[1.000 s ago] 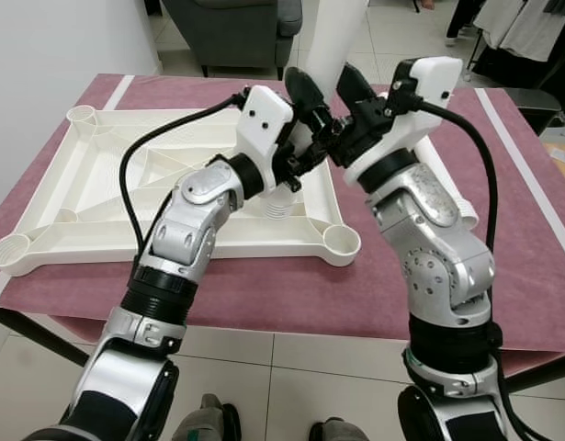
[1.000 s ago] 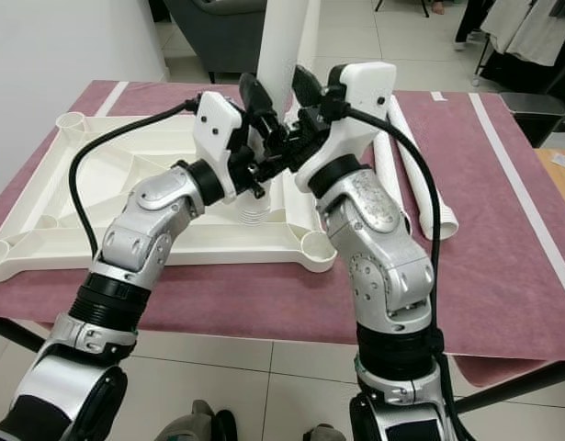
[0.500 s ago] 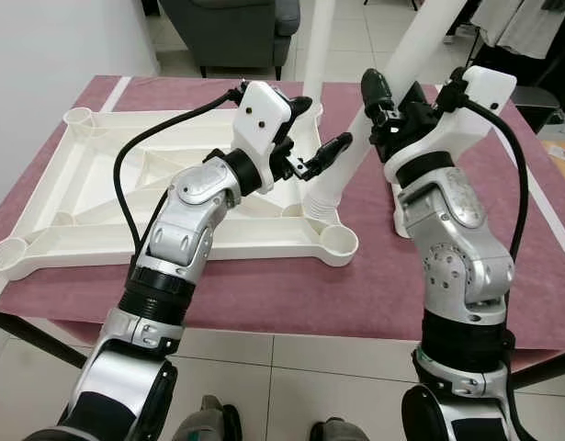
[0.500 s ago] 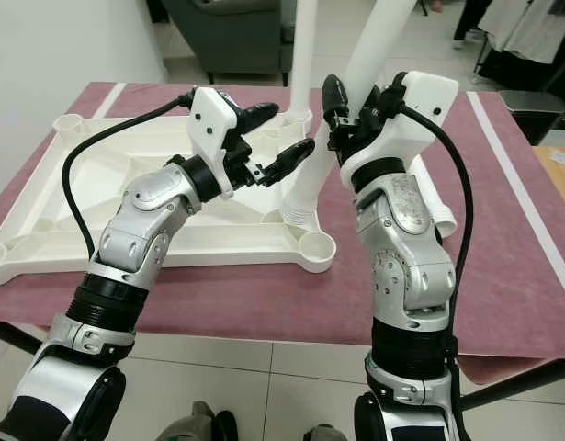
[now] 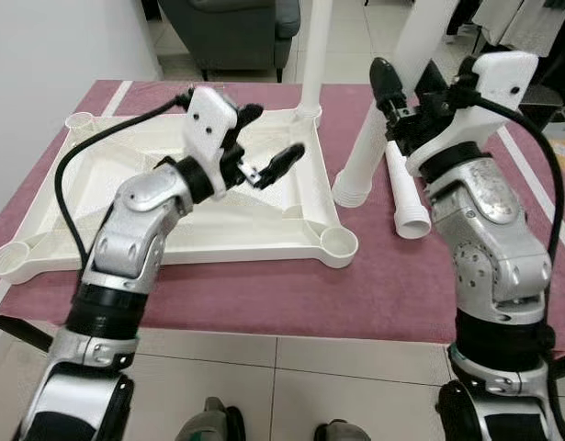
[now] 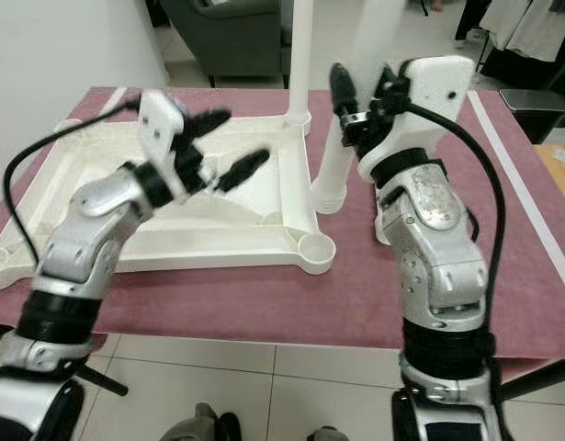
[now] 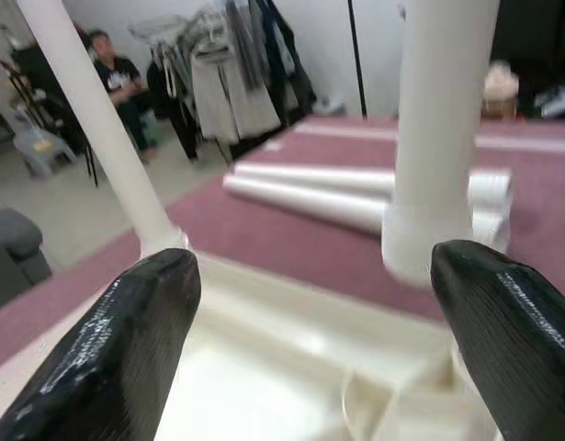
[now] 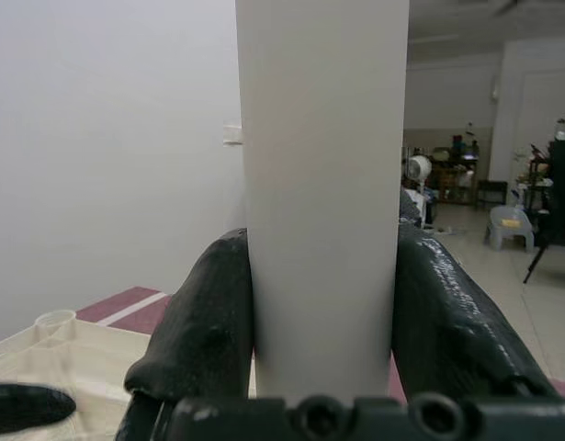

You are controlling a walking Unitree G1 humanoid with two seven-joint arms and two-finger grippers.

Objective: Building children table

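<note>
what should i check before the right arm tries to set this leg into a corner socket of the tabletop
1. Grip on the held leg: ok; right gripper fingers press both its sides.
2. Leg's threaded end over a socket: not ok; it hangs above the maroon cloth beside the tabletop.
3. Near right corner socket open: ok.
4. Left gripper out of the way: not ok; it hangs open above the tabletop, close to the right rim.
5. Leg already mounted at the far right corner: ok, upright.
6. Spare legs clear of the path: cannot tell; they lie just behind the held leg.
</note>
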